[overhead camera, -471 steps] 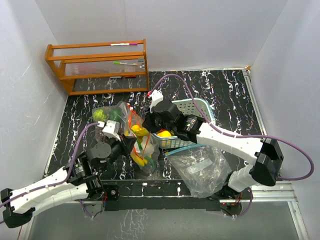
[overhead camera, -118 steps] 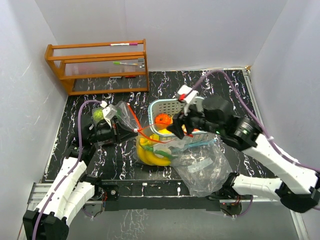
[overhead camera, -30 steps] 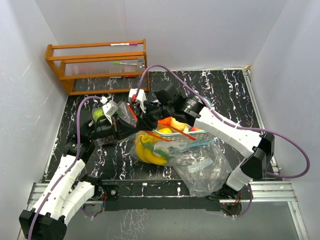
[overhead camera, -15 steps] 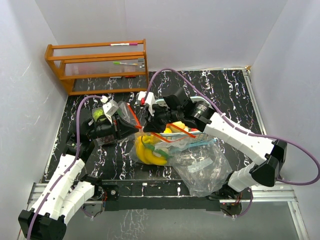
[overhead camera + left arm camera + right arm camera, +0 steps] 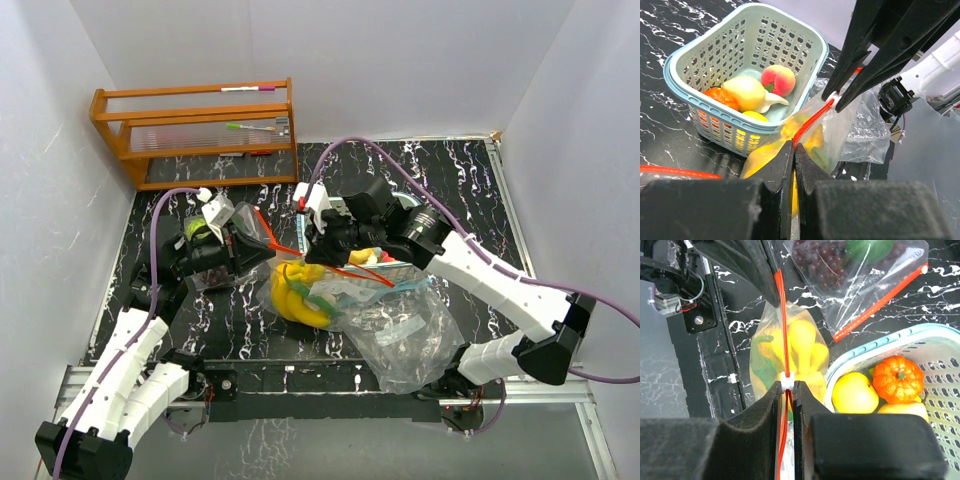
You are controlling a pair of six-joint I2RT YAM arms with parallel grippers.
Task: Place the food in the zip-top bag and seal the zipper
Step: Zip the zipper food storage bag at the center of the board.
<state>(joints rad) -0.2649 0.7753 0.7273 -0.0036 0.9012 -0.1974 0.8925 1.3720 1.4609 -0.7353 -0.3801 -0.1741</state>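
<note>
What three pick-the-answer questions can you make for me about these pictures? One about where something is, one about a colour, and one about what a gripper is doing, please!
1. Where is the peach?
A) in the blue basket
B) on a plate
C) in a cup

2. What colour is the zipper on the bag of bananas?
A) blue
B) red
C) green

3. What is the right gripper doing?
A) hanging wide open
B) holding the peach
C) pinching shut on the zipper

Answers:
1 A: the left wrist view shows it lying inside the basket.
2 B: a red strip runs along the bag's top edge.
3 C: its fingers are closed on the zipper at the white slider.
</note>
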